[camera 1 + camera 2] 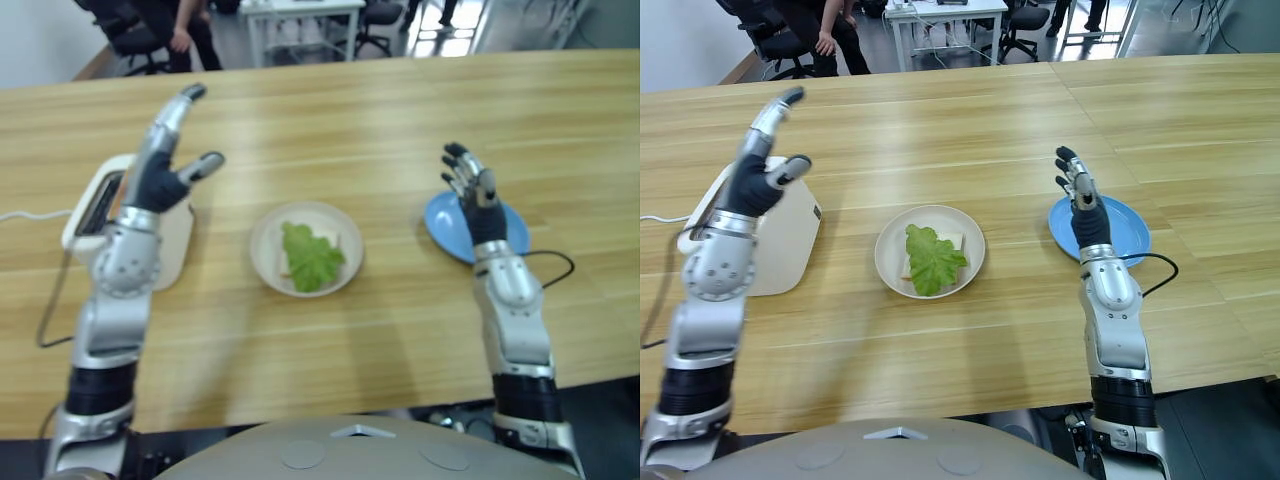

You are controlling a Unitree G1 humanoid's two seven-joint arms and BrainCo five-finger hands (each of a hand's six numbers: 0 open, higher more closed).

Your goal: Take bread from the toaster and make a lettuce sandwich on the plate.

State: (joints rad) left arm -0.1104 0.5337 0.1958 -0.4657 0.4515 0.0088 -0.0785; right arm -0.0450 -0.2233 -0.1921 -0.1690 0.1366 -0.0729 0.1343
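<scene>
Hovering over the toaster [780, 245] at nine o'clock from the lettuce [933, 258], the left hand [753, 182] had its fingers [774, 113] spread and empty, and the bread was probably light and brittle, best pinched gently by its top edge.

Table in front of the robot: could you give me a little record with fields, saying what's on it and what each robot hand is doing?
Toaster: white, far left
Middle plate: cream, holds a lettuce leaf over a pale bread slice
Blue plate: on the right
Left robot hand: open, raised above the toaster
Right robot hand: open, raised over the blue plate's left side, holding nothing
</scene>
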